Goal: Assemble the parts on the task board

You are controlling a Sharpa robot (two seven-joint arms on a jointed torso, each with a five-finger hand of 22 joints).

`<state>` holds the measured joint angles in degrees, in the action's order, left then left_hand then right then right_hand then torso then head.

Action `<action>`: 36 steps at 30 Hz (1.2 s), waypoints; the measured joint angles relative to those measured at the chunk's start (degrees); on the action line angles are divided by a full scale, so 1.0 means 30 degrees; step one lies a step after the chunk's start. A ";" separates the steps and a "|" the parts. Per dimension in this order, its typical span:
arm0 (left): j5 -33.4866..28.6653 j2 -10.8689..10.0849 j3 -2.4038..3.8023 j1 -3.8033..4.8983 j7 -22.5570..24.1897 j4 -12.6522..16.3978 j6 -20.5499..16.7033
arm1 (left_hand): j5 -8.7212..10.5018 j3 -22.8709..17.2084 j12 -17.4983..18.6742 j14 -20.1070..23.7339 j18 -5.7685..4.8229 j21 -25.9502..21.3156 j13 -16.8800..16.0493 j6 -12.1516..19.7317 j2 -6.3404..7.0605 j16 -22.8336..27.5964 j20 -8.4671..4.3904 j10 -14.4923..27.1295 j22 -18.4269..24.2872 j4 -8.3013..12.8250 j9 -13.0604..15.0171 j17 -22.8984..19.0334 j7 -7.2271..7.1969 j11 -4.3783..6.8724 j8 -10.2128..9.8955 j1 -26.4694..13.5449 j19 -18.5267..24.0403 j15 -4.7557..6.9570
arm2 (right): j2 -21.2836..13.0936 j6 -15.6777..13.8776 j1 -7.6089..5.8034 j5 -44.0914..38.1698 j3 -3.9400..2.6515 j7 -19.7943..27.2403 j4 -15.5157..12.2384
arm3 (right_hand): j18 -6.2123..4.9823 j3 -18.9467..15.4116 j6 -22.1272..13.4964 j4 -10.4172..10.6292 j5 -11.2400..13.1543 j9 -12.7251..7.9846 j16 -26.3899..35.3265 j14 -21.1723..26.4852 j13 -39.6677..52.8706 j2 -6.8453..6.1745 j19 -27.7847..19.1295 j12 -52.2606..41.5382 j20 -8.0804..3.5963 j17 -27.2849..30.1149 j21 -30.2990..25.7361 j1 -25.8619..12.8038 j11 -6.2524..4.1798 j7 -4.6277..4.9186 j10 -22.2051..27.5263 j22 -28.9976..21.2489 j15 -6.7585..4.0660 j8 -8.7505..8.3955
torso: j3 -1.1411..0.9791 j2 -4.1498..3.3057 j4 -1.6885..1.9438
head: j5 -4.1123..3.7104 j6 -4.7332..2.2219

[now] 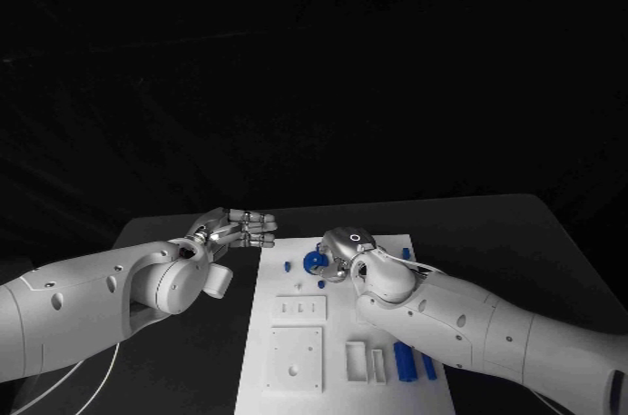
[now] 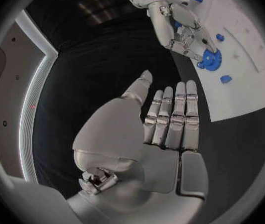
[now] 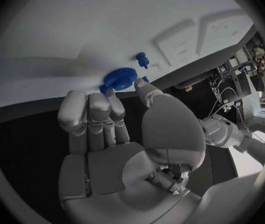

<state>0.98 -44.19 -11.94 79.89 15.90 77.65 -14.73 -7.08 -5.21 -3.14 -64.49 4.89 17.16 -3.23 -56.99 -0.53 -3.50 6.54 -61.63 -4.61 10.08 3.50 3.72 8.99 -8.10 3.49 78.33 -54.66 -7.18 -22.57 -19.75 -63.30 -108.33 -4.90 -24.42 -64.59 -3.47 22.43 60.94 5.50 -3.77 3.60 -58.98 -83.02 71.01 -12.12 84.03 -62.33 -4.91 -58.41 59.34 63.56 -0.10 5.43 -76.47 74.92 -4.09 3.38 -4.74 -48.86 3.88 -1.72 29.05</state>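
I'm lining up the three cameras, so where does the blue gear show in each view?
Head view: blue gear at the task board's far end, beside the right hand.
Left wrist view: gear under that hand's fingers.
Right wrist view: gear at the fingertips.
Shared landmark: the white board.

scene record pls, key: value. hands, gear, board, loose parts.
left hand: off the board's left edge, over the black table, fingers straight, holds nothing
right hand: over the board's far end, fingertips at the blue gear
blue gear: on the board; firm grip or mere touch, cannot tell
task board: white, flat on the table
blue bars: lie at the board's near right
small blue peg: on the board beside the gear
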 measured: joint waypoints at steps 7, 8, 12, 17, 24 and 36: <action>-0.0005 -0.0176 0.0000 0.0000 0.0018 -0.0033 0.0012 | -0.0077 0.0000 0.0000 0.0000 0.0001 0.0000 0.0000 0.0000 0.0000 0.0000 0.0000 -0.0001 -0.0001 0.0000 0.0001 0.0000 0.0001 0.0001 0.0000 0.0000 0.0000 0.0000 | -0.1819 -0.1499 0.0045 0.0952 -0.0641 0.1009 -0.1481 | 0.0000 -0.0294 0.0038 -0.1015 -0.1187 0.0000 -0.0179 0.0000 0.0236 0.0207 0.0000 -0.0223 0.0000 -0.0102 0.0225 0.1234 0.0000 -0.0037 -0.0001 -0.0002 -0.0001 0.0000 | -0.0002 0.0046 -0.0048 | 0.0077 -0.0046; -0.0007 -0.0208 0.0000 0.0000 0.0027 -0.0054 0.0013 | -0.0077 0.0000 0.0000 0.0000 0.0001 0.0000 0.0000 0.0000 0.0000 0.0000 0.0000 0.0000 -0.0002 0.0000 0.0001 0.0000 0.0000 0.0000 0.0000 0.0000 0.0000 0.0000 | -0.2224 -0.1782 0.0044 0.1323 -0.0993 0.1427 -0.1828 | 0.0000 -0.0668 0.0038 -0.1042 -0.1342 0.0001 -0.0179 0.0000 0.0252 0.0363 0.0000 -0.0223 0.0000 -0.0102 0.0225 0.1392 0.0000 -0.0037 0.0000 -0.0001 0.0000 0.0000 | -0.0004 0.0059 -0.0071 | 0.0086 -0.0071; -0.0014 -0.0315 -0.0003 0.0000 0.0058 -0.0145 0.0020 | -0.0077 0.0000 0.0000 0.0000 0.0001 0.0000 0.0000 0.0000 0.0000 0.0000 0.0000 0.0000 -0.0002 0.0000 0.0000 0.0000 0.0000 0.0000 0.0000 0.0001 0.0000 0.0000 | -0.3759 -0.2328 -0.0022 0.2851 -0.2176 0.3284 -0.2875 | 0.0002 -0.1801 -0.0045 -0.1704 -0.2361 0.0001 -0.0179 0.0000 0.0340 0.0704 -0.0001 -0.0355 0.0000 -0.0110 0.0304 0.2132 0.0000 0.0046 0.0000 -0.0002 0.0000 -0.0001 | -0.0033 0.0137 -0.0211 | 0.0176 -0.0117; -0.0020 -0.0350 -0.0002 0.0001 0.0102 -0.0345 0.0053 | -0.0077 0.0000 0.0000 0.0000 0.0001 0.0000 0.0000 0.0000 0.0000 0.0000 0.0000 0.0000 -0.0003 0.0000 0.0000 0.0000 0.0000 0.0000 0.0000 0.0000 0.0000 0.0000 | -0.5527 -0.2165 -0.0028 0.4983 -0.3117 0.5754 -0.3534 | 0.0000 -0.2738 -0.0005 -0.2835 -0.3429 0.0001 -0.0179 0.0000 0.0310 0.1038 0.0000 -0.0355 0.0000 -0.0132 0.0305 0.3069 0.0069 0.0086 0.0068 -0.0003 0.0000 -0.0001 | -0.0081 0.0262 -0.0416 | 0.0229 -0.0143; -0.0027 -0.0360 -0.0005 0.0001 0.0203 -0.0536 0.0218 | -0.0076 0.0000 0.0000 -0.0112 0.0001 0.0001 0.0000 0.0000 0.0000 0.0000 0.0000 -0.0069 -0.0004 0.0000 0.0000 0.0000 0.0000 0.0070 0.0000 0.0000 0.0000 -0.0025 | -0.7379 -0.0844 -0.0046 0.7456 -0.3619 0.8644 -0.3105 | 0.0002 -0.3984 0.0269 -0.3887 -0.4322 0.0002 0.0218 0.0089 0.0068 0.1340 -0.0172 0.0089 -0.0172 -0.0021 -0.0221 0.3553 -0.0118 -0.0070 0.0256 -0.0004 -0.0085 -0.0001 | -0.0201 0.0496 -0.0784 | 0.0247 -0.0159; -0.0031 -0.0429 -0.0001 -0.0061 0.0409 -0.0587 0.0635 | -0.0076 -0.0121 0.0000 -0.0142 0.0000 0.0000 0.0000 0.0000 0.0000 0.0000 0.0000 -0.0138 -0.0005 0.0121 0.0000 0.0000 0.0000 0.0138 0.0000 0.0000 0.0000 0.0004 | -0.7846 0.1061 0.0224 0.9244 -0.3718 1.0734 -0.0485 | 0.0002 -0.5381 -0.1166 -0.4770 -0.4661 -0.0001 0.1025 0.0543 -0.0452 0.1527 -0.0457 0.0963 -0.0434 0.0507 -0.1915 0.4164 -0.0329 -0.0204 0.1174 -0.0005 -0.0307 -0.0002 | -0.0489 0.0654 -0.1077 | 0.0048 -0.0002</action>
<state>0.88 -45.48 -11.95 79.71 17.13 75.89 -12.82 -7.31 -5.57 -3.14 -64.92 4.89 17.16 -3.23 -56.99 -0.53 -3.50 6.54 -62.05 -4.63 10.44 3.50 3.73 8.99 -7.69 3.49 78.33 -54.66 -7.16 -46.10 -16.57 -62.63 -80.60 -16.05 7.78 -66.04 -3.46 6.29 57.45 -8.81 -17.76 3.60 -55.90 -81.39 69.65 -7.54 82.66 -59.44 -6.21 -56.89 53.59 76.05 -1.09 4.82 -72.95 74.91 -5.01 3.37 -6.20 -46.90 0.65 -1.58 29.04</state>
